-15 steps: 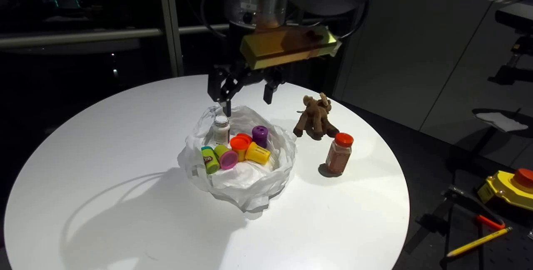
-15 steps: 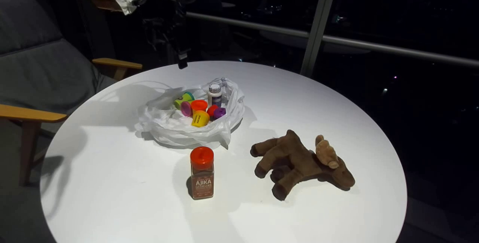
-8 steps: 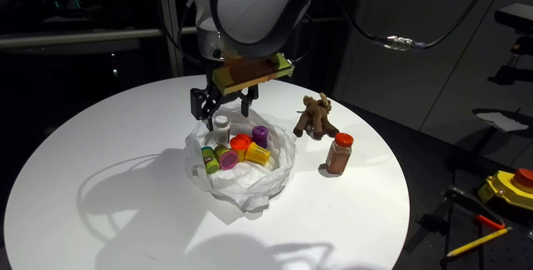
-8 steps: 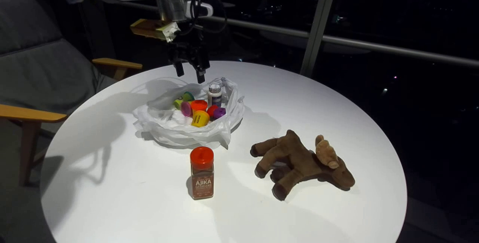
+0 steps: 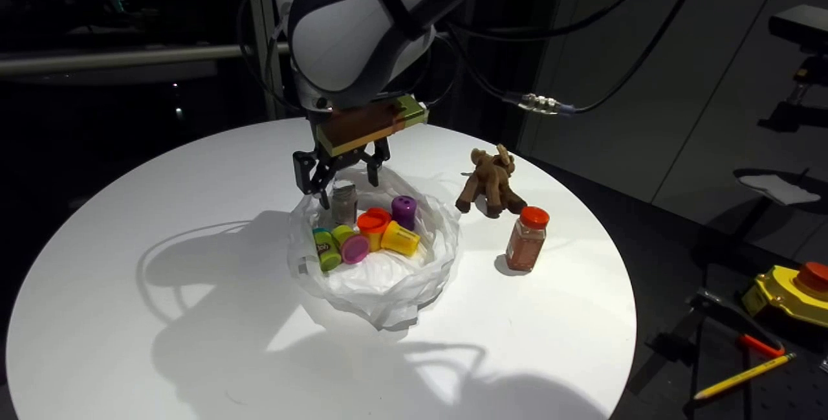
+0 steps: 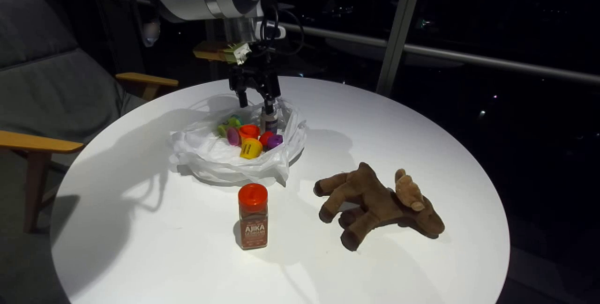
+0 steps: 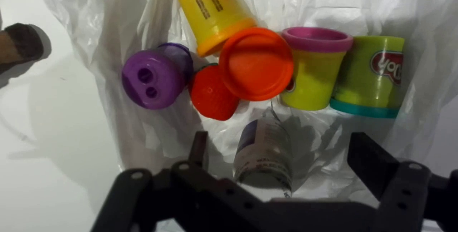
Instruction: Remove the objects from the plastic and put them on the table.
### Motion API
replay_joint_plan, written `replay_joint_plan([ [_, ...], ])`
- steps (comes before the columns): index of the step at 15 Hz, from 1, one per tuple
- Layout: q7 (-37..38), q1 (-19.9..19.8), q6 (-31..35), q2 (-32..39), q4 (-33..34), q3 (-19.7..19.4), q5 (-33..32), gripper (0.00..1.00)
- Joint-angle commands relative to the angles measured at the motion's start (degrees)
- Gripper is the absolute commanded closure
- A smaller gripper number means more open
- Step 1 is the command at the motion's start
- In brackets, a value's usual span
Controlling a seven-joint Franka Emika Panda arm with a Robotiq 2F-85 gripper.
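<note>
A crumpled white plastic bag [image 5: 388, 303] lies open on the round white table [image 6: 164, 257]. In it a small white bottle [image 7: 264, 146] stands at the back edge of the group. Beside it are a yellow tub [image 7: 213, 14], an orange-lidded tub [image 7: 256, 64], a red strawberry-like piece [image 7: 213, 94], a purple piece with two holes [image 7: 152, 80], a green tub with a pink lid [image 7: 311, 76] and a green tub with a teal lid [image 7: 368, 74]. My gripper [image 7: 277, 146] is open and empty over the bag, fingers on either side of the bottle in the wrist view.
On the table outside the bag stand a red-capped spice jar [image 6: 253, 217] and a brown plush moose [image 6: 379, 205]. A grey armchair [image 6: 37, 51] is beyond the table edge. A yellow box with a red button [image 5: 792, 294] lies on a side surface.
The arm has come down and across over the bag, its open fingers now close to the white bottle. The objects in the bag and on the table have stayed put.
</note>
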Motion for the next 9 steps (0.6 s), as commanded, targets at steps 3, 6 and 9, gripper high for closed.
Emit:
replay_joint_plan([
  [3,-1.91,0.87,-6.30,7.93,12.86,-2.15,1.64,0.00],
  [6,-2.03,0.56,-8.34,10.55,17.91,-2.31,2.09,0.00],
  [9,-2.61,0.18,-11.23,12.29,21.73,-2.08,2.80,0.34],
])
